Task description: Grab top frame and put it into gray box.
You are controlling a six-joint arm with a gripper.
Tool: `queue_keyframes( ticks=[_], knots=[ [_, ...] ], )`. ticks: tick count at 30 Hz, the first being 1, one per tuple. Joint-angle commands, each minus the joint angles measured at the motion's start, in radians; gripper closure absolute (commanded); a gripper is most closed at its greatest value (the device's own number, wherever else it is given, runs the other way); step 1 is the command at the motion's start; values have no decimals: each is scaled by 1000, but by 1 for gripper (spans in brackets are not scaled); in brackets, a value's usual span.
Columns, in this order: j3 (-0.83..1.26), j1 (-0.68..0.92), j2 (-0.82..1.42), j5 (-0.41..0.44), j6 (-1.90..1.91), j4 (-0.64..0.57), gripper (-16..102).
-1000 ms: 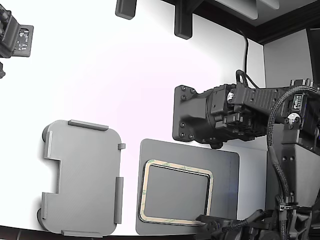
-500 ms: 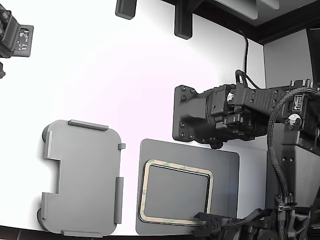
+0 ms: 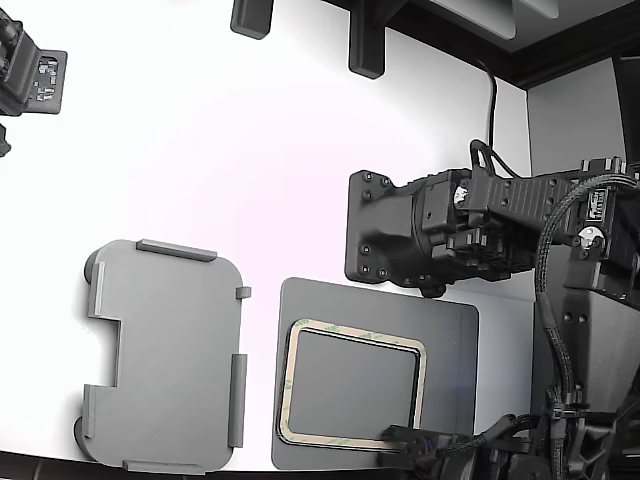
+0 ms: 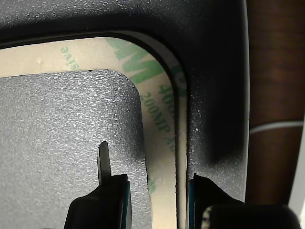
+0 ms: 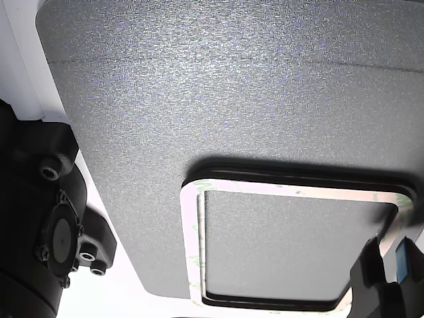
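The top frame [image 3: 360, 335] is a thin tan ring with green print, lying flat on a dark gray mat [image 3: 450, 340]. It also shows in the wrist view [image 4: 157, 109] and the other view [image 5: 192, 238], with a black edge under it. A second tan frame shows beneath the top one. My gripper [image 3: 398, 436] is at the frame's corner near the table's front edge. In the wrist view my gripper [image 4: 158, 195] is open and straddles the frame's strip, one finger inside the ring and one outside. It also shows in the other view [image 5: 387, 255]. The light gray box [image 3: 165, 350] lies to the exterior view's left of the mat, with nothing in it.
A second black arm [image 3: 400, 235] with a square plate hangs over the table behind the mat. Black brackets [image 3: 365, 45] stand at the back edge, and a dark device [image 3: 30, 75] at the far left. The table is white [image 3: 220, 160].
My gripper has crept slightly toward the exterior view's left along the frame's front side. The frame, the box and the second arm have not moved.
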Motion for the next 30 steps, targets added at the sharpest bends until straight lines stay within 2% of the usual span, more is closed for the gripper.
queue_keyframes(
  ticks=[1, 5, 13, 15, 16, 19, 20, 26, 30],
  knots=[
    [-9, -9, 34, 5, -3, -9, 40],
    [12, -9, 41, 9, -6, -28, 46],
    [14, -9, 44, 14, -11, -29, 49],
    [15, -9, 44, 15, -11, -34, 57],
    [18, -9, 46, 18, -8, -38, 64],
    [28, -9, 49, 20, 11, -64, 95],
    [28, -9, 49, 17, 8, -67, 97],
    [-40, -9, 48, -5, -26, -20, 97],
    [-156, -9, 29, 0, -6, 87, 97]
  ],
)
